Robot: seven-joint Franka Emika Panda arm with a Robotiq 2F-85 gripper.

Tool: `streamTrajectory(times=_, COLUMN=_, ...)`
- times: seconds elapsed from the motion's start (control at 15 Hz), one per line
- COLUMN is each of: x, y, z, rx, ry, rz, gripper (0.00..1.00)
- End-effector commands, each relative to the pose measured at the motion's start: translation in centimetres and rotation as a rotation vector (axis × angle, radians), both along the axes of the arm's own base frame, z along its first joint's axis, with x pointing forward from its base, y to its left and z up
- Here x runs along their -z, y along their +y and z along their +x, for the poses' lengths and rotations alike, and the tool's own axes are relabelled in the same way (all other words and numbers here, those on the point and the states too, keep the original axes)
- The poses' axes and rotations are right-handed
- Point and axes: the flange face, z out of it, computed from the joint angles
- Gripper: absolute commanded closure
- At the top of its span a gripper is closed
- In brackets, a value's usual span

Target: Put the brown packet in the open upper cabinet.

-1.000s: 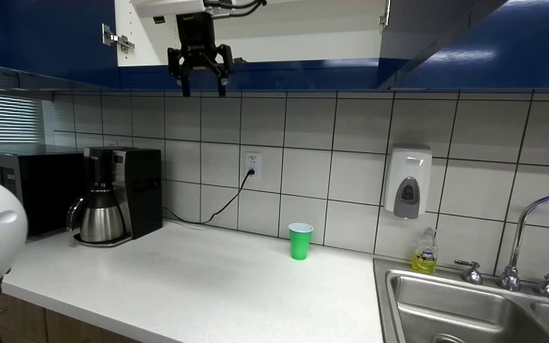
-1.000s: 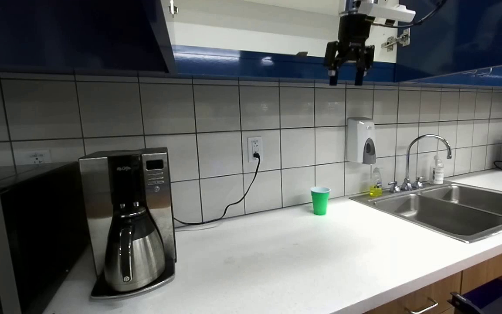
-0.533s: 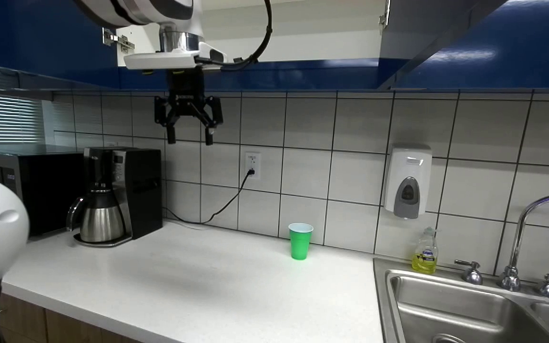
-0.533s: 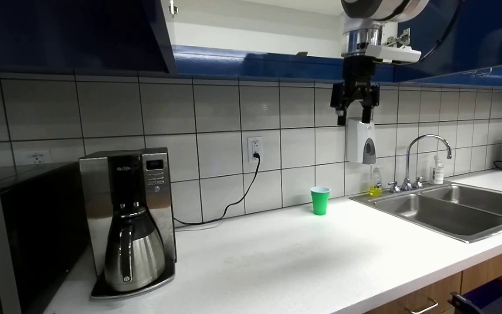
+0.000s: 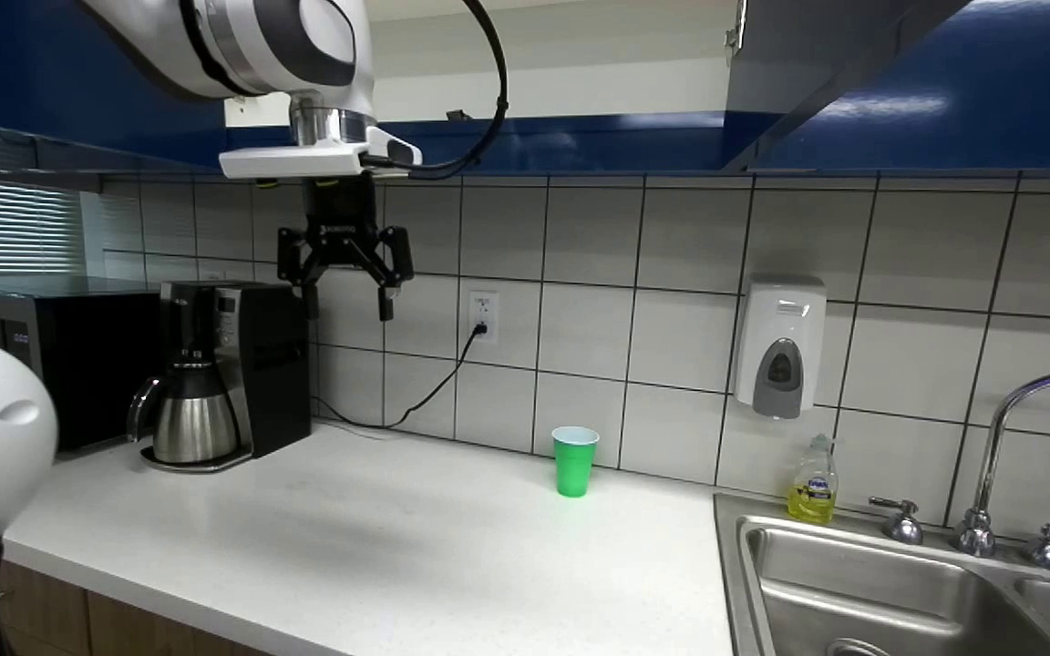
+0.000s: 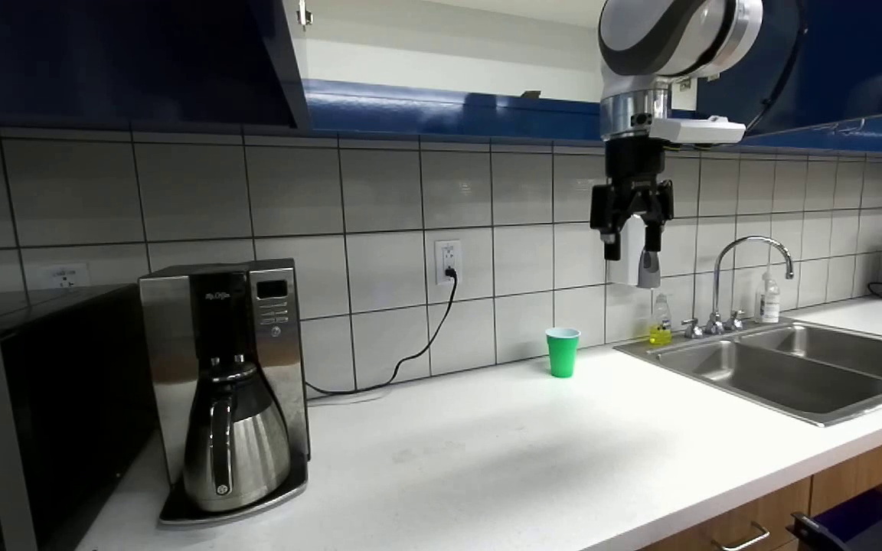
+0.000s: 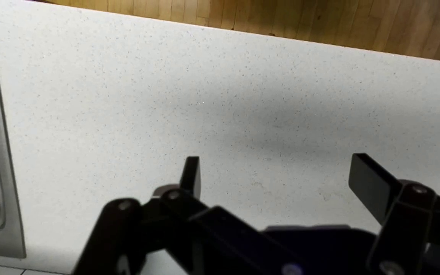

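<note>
Claw (image 7: 275, 168): fingers (image 7: 371, 187) spread wide, nothing between them; hangs above the table (image 7: 109, 114), well apart. No grip to lose, so no drop risk from the claw itself.

Arm (image 6: 663, 38): stands in front of the open upper cabinet (image 6: 441, 53) in both exterior views. Gap to the blue door (image 5: 33, 73) cannot be judged; a sideways swing could catch it and jar whatever rests inside.

Arm cable (image 5: 501, 102): loops out and, in an exterior view, runs near the brown packet (image 5: 458, 115) by line of sight; depth unclear. Were the arm to rise, this slack loop could drag across the cabinet's front lip (image 6: 410, 107).

Packet: taken to be the small dark piece at that lip, well apart from the claw; partly hidden, so how it is seated is not clear. Judgement: placed, task probably all but done, though only just inside. Likeliest failure: a nudge or a closing door tips it out onto the table; cause, it seems to sit right at the edge. A push deeper would help; pressed clumsily from above, it might flip forward instead.

Green cup (image 5: 575, 462): upright on the table, well apart from the claw. Looks light; would likely topple only under a low sweep.
</note>
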Motion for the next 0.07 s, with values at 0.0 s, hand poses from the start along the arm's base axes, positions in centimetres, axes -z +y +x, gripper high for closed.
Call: streamTrajectory(times=0.0, x=-0.08, y=0.03, z=-0.01, rx=0.000, ry=0.000, rz=0.000, gripper=0.00)
